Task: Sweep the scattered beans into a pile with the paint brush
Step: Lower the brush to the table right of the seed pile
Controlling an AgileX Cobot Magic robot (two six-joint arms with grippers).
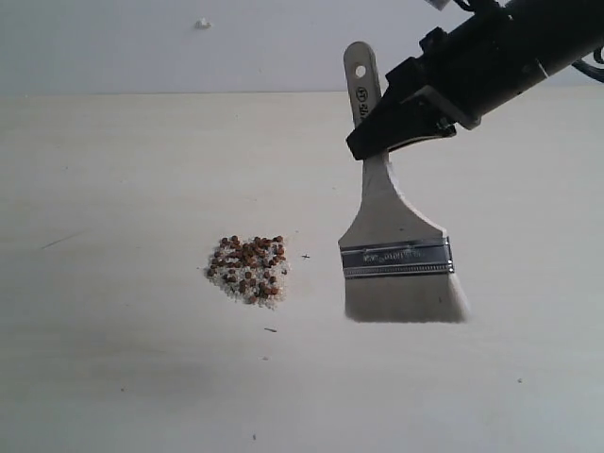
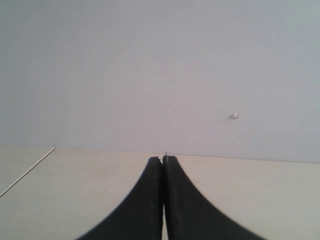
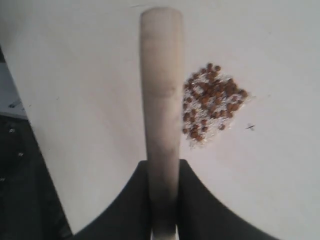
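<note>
The reddish-brown beans lie gathered with off-white grains in one compact pile on the pale table; in the right wrist view the pile sits just beside the brush. The paint brush hangs upright, bristles down, to the right of the pile with a gap between them. My right gripper is shut on the brush's wooden handle below its holed end; in its wrist view the right gripper clamps the brush edge-on. My left gripper is shut on nothing, facing the wall above bare table.
A few stray specks lie near the pile, one below it and one beside it. The pale table spreads all round. A small white mark is on the back wall. The table's edge borders a dark area.
</note>
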